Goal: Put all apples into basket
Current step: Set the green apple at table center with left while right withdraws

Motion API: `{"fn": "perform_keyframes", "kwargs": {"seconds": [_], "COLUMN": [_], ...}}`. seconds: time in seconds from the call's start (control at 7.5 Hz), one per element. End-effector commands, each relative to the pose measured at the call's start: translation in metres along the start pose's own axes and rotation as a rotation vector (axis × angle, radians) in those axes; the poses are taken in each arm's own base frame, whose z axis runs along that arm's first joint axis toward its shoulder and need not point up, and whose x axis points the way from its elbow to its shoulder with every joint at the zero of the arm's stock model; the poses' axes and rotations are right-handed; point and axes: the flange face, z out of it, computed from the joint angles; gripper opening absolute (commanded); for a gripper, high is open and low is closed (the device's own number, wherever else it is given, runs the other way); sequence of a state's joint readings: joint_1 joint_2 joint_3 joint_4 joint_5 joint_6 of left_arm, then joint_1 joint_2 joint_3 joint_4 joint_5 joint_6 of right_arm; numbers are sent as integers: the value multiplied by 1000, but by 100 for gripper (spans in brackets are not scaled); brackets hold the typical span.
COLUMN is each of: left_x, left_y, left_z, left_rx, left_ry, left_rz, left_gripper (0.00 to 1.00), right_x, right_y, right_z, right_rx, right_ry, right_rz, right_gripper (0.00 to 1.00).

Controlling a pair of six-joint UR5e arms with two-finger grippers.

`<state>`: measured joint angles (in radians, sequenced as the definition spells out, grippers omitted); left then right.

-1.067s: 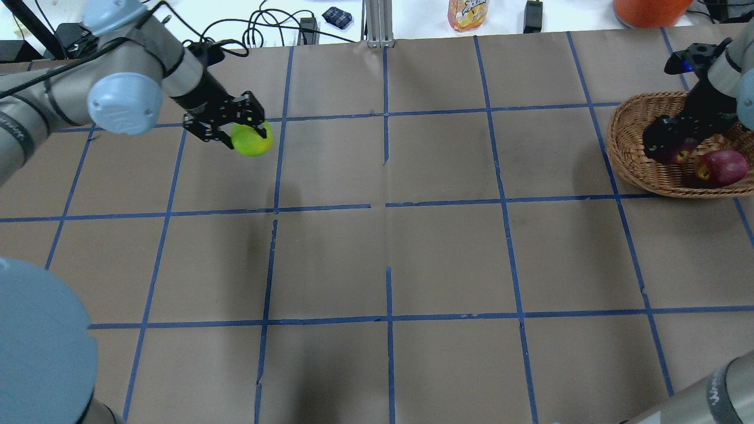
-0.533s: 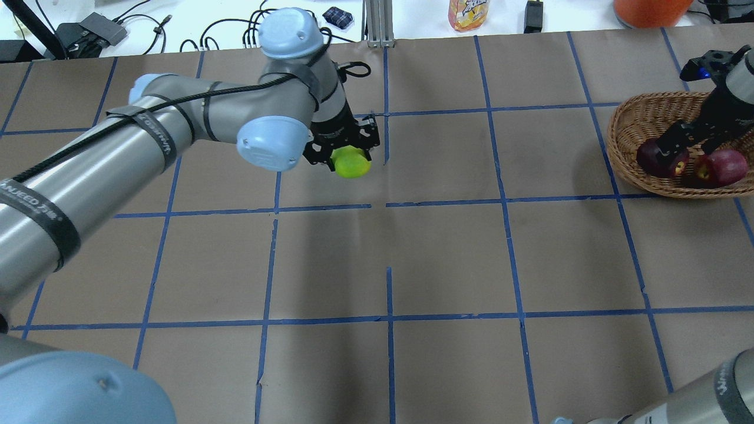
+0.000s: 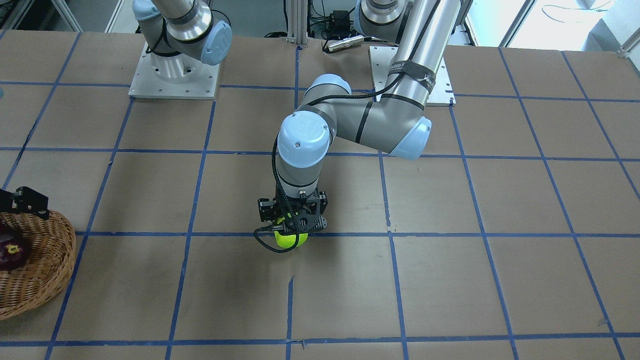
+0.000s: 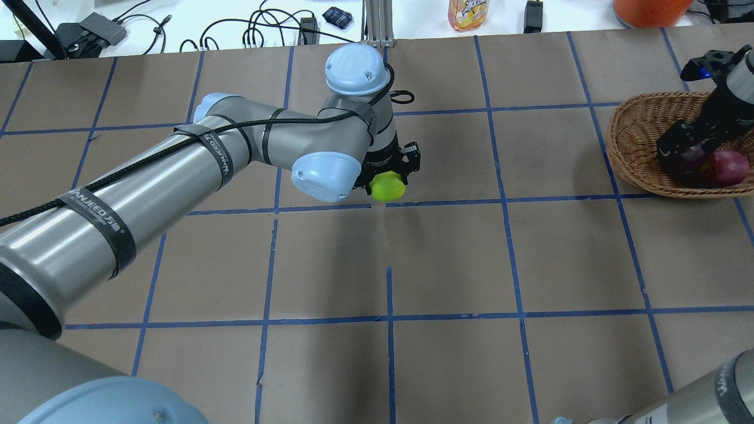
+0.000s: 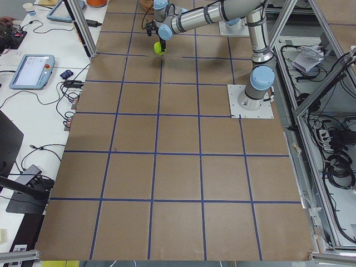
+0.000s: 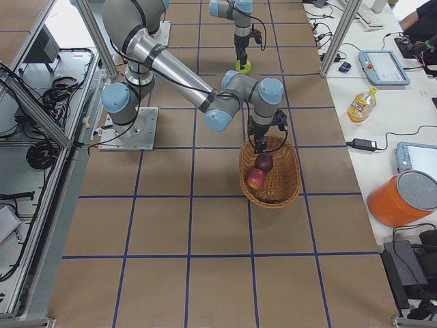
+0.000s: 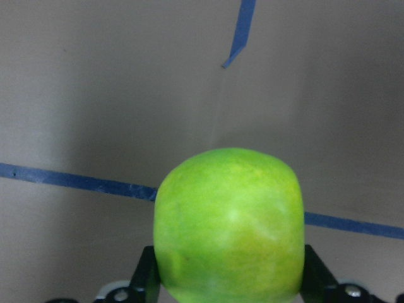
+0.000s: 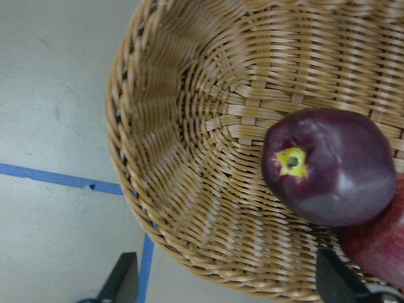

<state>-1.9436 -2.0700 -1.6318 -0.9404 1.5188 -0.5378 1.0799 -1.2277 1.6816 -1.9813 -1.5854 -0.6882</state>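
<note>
My left gripper (image 4: 391,178) is shut on the yellow-green apple (image 4: 389,188) and holds it above the middle of the table. The apple fills the left wrist view (image 7: 228,224) between the two fingers and shows in the front view (image 3: 288,239). The wicker basket (image 4: 633,135) stands at the right edge. The maroon apple (image 8: 334,170) and the red apple (image 4: 727,166) lie in it, touching. My right gripper (image 4: 686,147) hangs open over the basket, its fingers (image 8: 123,281) wide apart and empty, and it hides most of the maroon apple in the overhead view.
A juice bottle (image 4: 468,13), an orange bucket (image 4: 648,10), cables and an aluminium post (image 4: 380,23) stand along the far edge. The brown paper table carries a blue tape grid (image 4: 506,200).
My left arm has swung right with the yellow-green apple, from the far left to the table's middle. My right gripper has stayed over the basket, shifting slightly over the maroon apple.
</note>
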Motion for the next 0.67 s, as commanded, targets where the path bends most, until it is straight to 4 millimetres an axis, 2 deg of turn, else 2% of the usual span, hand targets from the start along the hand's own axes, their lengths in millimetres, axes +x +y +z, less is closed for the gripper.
{"fn": "perform_keyframes", "kwargs": {"seconds": [0.0,0.13,0.27,0.4,0.53], "left_x": [-32,-54,-78,-113,-157], "left_y": [-26,-40,-49,-58,-63], "left_z": [-23,-48,-76,-118,-148], "left_rx": [51,60,54,39,-11], "left_ry": [-23,-22,-30,-45,-49], "left_rz": [63,90,125,173,185], "left_gripper": [100,100,100,100,100], "right_x": [-64,-110,-163,-221,-276], "right_y": [-19,-26,-27,-35,-47], "right_z": [-3,-6,1,7,8], "right_rx": [-5,-4,-14,8,73], "right_ry": [-1,3,-2,-29,-53], "right_rz": [-10,30,77,125,184], "right_gripper": [100,100,100,100,100]}}
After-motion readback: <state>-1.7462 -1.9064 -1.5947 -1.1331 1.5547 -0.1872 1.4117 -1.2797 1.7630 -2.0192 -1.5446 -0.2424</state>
